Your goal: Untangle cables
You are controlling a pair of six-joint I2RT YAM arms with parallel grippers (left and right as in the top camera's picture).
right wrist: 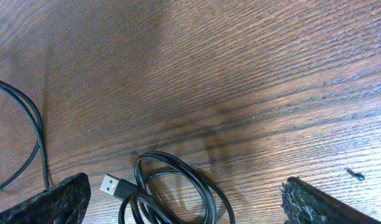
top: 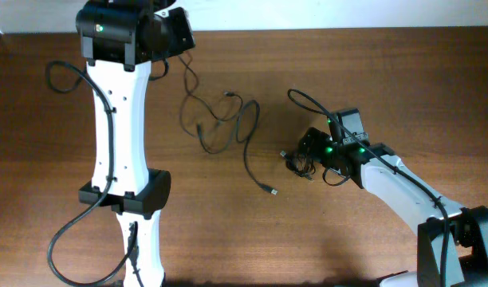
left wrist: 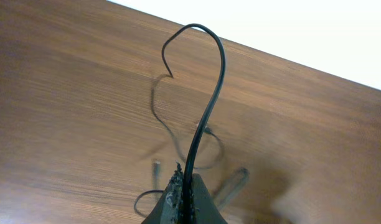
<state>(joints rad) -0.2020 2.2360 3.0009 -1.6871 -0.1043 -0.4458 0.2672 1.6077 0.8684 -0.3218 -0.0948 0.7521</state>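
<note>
The cables (top: 222, 119) are thin, black and wiry. They lie as loose, crossing strands near the middle of the wooden table (top: 371, 72), and one end runs out to a small plug (top: 273, 190). One strand rises to the left claw (left wrist: 181, 194), which is pressed together on it. A small coil (right wrist: 172, 186) with a flat metal plug (right wrist: 112, 185) lies on the table between the spread fingers of the right claw (right wrist: 187, 202).
</note>
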